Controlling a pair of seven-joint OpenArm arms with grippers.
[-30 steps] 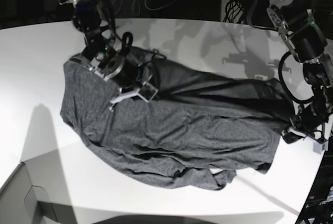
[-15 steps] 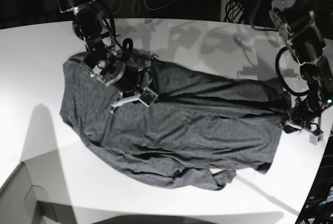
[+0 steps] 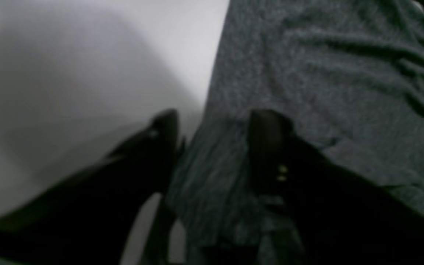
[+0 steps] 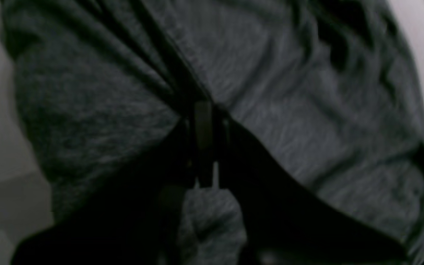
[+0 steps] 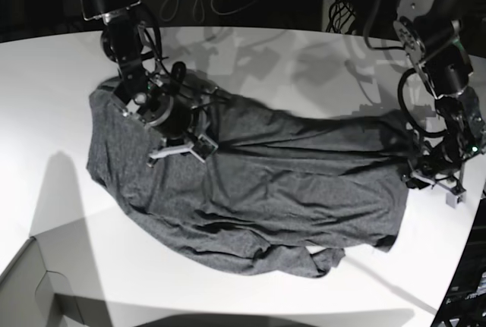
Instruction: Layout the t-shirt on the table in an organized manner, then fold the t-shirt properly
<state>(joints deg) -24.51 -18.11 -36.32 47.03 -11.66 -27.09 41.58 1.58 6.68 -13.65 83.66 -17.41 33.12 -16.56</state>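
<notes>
T-shirt [image 5: 258,190] lies spread and creased across the middle of the table [image 5: 45,99], reaching toward its right edge. Right hand [image 4: 204,121] pressed together, pinching a fold of the cloth. Left hand [image 3: 212,147] spread, fingers [image 3: 267,140] apart with the shirt's edge between them

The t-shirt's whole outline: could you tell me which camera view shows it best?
The base view: the whole t-shirt lies spread across the table. Both wrist views show only blurred close-ups of grey fabric by each gripper.
</notes>
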